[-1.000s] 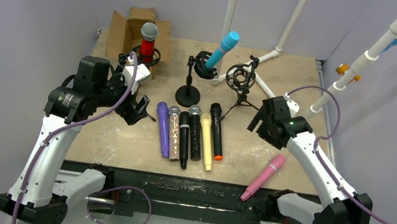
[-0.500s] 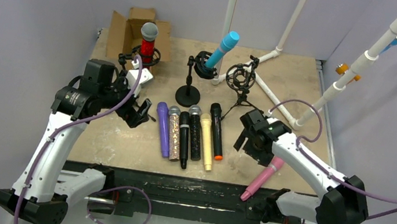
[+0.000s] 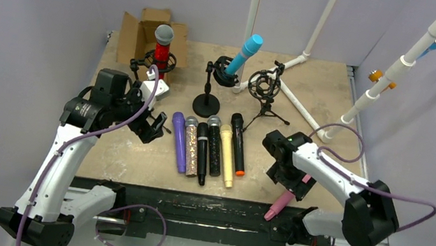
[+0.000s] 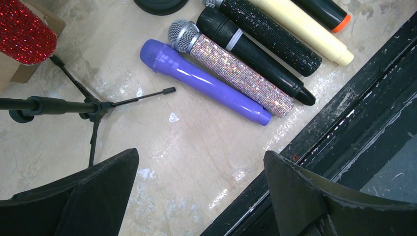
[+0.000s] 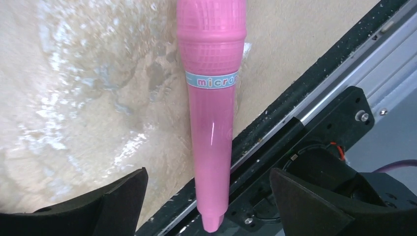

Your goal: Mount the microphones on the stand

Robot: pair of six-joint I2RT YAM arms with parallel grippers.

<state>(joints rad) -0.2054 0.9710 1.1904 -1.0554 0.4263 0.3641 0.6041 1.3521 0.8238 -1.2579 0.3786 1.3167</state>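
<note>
Count two mics as mounted. In the top view, find the red mic (image 3: 161,51) upright in a mount at upper left and the blue mic (image 3: 245,49) tilted in the centre stand (image 3: 206,105) at top centre. Note the third mount (image 3: 264,86), just right of it, empty.

Count seven as left to do. Six in a row at frame centre on the table (image 3: 128,149): purple mic (image 3: 179,143), silver mic (image 3: 191,148), black mic (image 3: 201,156), glitter-black mic (image 3: 214,148), cream mic (image 3: 227,160), orange-tipped mic (image 3: 238,145). One apart at lower right: pink mic (image 3: 280,204), tail past the table edge. Rate the task as early.

Left gripper (image 3: 154,125): fingers (image 4: 88,196) spread wide, holding nothing. Find the purple mic in the upper centre of the left wrist view, outside the finger gap. Only bare table inside the gap.

Right gripper (image 3: 289,183): fingers (image 5: 314,201) spread wide, gripping nothing. Find the pink mic (image 5: 211,113) running down the middle of the right wrist view, head at top, tail between the two fingers, clear of both. Judge as lined up for a grasp around the middle. Height of the fingers above it: cannot tell.
</note>
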